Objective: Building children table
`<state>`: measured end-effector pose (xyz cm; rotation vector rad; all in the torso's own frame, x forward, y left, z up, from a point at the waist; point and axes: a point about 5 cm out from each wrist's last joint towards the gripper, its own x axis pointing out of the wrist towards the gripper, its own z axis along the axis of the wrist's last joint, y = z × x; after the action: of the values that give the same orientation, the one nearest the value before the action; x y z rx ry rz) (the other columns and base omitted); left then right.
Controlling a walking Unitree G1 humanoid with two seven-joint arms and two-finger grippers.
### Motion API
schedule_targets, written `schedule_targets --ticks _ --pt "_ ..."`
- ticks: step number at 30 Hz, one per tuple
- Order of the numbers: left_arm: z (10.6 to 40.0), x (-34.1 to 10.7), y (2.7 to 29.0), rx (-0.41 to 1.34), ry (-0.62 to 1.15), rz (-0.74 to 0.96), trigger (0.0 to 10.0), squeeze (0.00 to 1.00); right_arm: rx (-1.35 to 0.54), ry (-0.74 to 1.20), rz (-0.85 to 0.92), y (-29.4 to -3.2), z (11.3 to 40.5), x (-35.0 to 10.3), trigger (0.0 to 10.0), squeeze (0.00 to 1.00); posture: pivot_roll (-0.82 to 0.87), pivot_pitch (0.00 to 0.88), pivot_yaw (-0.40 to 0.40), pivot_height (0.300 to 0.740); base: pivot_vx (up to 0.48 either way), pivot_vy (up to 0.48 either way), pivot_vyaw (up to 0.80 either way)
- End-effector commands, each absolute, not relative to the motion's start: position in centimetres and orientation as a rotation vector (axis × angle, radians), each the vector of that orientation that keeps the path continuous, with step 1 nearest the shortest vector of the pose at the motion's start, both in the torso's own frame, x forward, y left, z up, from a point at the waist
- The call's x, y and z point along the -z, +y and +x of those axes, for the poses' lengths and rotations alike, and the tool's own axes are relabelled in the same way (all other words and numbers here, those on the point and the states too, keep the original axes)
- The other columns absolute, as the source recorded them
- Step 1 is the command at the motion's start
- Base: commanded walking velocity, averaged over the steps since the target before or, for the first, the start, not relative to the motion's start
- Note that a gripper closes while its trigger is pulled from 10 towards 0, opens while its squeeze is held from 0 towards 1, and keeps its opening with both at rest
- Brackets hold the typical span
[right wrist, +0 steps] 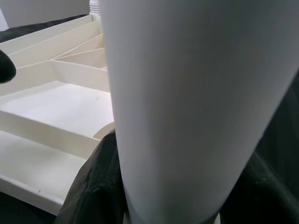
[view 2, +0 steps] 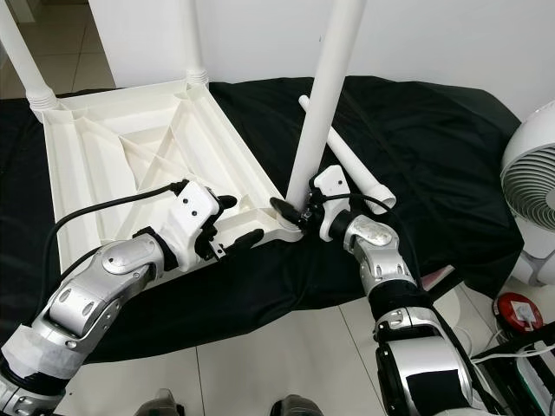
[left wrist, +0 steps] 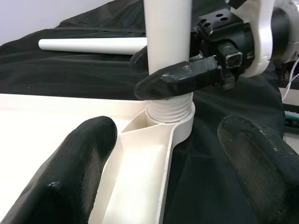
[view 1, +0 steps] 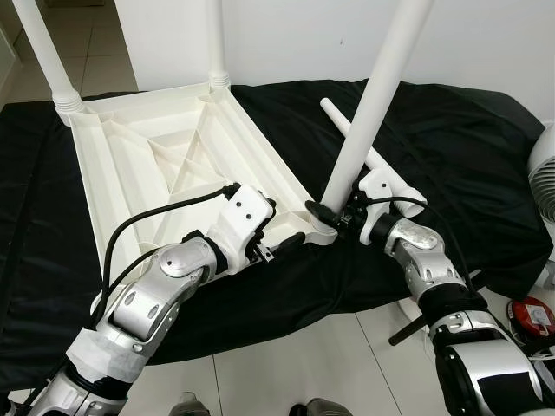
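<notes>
A white plastic table top (view 1: 165,147) lies upside down on a black cloth (view 1: 451,139). Two white legs (view 1: 45,52) stand up from its far corners. A third leg (view 1: 373,104) stands tilted in the near right corner socket (left wrist: 169,116). My right gripper (view 1: 323,212) is shut on this leg just above its ribbed base. The same leg (right wrist: 187,107) looms close in the right wrist view. My left gripper (left wrist: 168,140) is open, its fingers (left wrist: 70,168) wide apart astride the table's near rim beside that corner. A fourth leg (view 2: 355,165) lies loose on the cloth behind.
A white fan (view 2: 533,186) stands at the right edge. A red object (view 1: 531,314) lies on the tiled floor near my right arm. A white wall rises behind the cloth-covered surface.
</notes>
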<state>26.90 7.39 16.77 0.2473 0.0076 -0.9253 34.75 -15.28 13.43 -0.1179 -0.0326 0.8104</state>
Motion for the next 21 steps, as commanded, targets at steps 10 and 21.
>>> schedule_targets --ticks 10,21 --pt "25.9 -16.7 6.2 1.085 0.018 0.246 10.0 0.00 -0.777 0.022 0.022 -15.1 33.8 -11.5 10.0 0.00 0.04 0.000 -0.058 0.740 0.000 0.000 0.00" --pt "26.2 -16.5 6.1 1.065 0.025 0.237 10.0 0.00 -0.553 0.027 0.033 -13.1 33.5 -11.5 10.0 0.00 0.03 0.000 -0.049 0.740 0.000 0.000 0.00"
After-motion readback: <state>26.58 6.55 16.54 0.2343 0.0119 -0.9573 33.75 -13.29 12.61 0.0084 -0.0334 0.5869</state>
